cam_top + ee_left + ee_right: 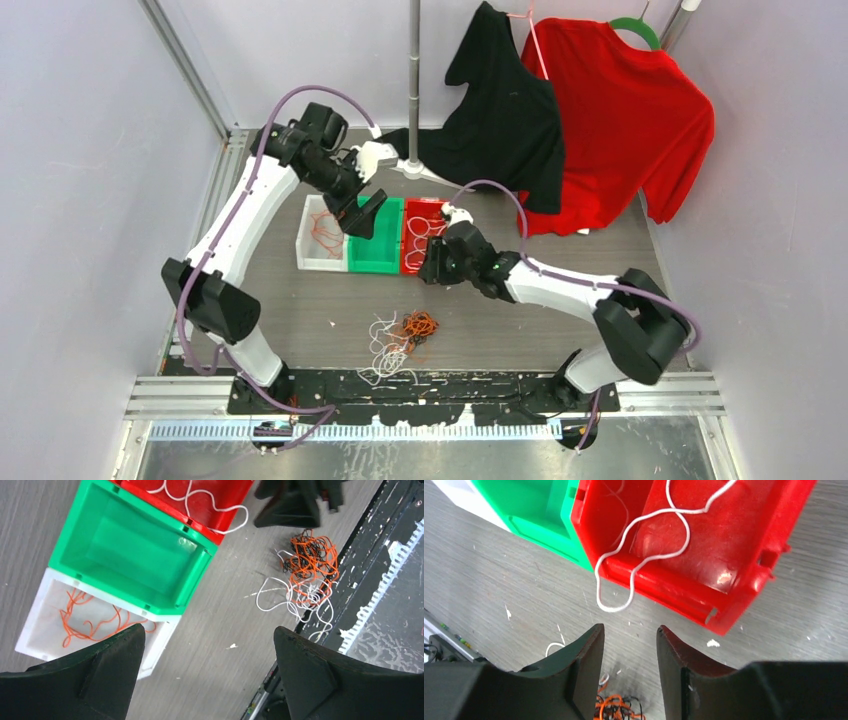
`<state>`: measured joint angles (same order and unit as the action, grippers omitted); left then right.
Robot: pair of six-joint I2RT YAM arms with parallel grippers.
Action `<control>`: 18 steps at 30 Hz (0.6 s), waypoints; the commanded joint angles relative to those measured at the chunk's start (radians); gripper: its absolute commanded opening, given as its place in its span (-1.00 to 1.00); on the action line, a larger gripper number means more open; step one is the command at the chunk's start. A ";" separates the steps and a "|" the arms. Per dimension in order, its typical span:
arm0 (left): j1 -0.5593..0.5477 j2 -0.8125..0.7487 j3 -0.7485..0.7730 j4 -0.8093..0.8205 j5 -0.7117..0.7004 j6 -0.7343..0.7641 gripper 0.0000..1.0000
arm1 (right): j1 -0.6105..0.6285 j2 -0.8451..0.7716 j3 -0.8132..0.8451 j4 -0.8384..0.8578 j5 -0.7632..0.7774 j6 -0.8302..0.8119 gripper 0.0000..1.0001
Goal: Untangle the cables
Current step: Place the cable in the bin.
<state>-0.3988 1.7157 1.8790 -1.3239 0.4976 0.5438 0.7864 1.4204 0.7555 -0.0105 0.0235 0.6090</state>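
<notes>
The likeliest trouble was the white cable (614, 609). Most of it sat in the red bin (664, 587), but one loop hung over the near rim onto the worktop (524, 570). The right hand (629, 630) hovered just beside that loop and could catch it and drag it out again.

The knotted cables (400, 340), orange, white and black, lay close to the middle of the worktop's near edge, against the dark rail (420, 385). A careless pull there might have lifted the whole clump instead of one strand, or pushed it over the edge. The strands were also thin enough to slip through a loose pinch.

The left arm reached to the far side. Its hand (207, 635) was spread wide and empty, above the white bin (35, 610) and the green bin (197, 580). An orange cable (75, 625) lay in the white bin, and the green one held nothing.

The right arm stretched inward and forward, with its hand pointed down at the worktop between the red bin and the knot. The fingers were partly parted and held nothing.
</notes>
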 commanded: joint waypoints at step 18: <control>0.033 -0.109 0.046 -0.161 -0.105 -0.081 0.99 | -0.087 0.389 0.447 -0.106 0.028 -0.062 -0.48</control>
<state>-0.3836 1.6726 1.8824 -1.4441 0.3920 0.4511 0.6956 1.7916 1.1389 -0.0532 0.0090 0.5930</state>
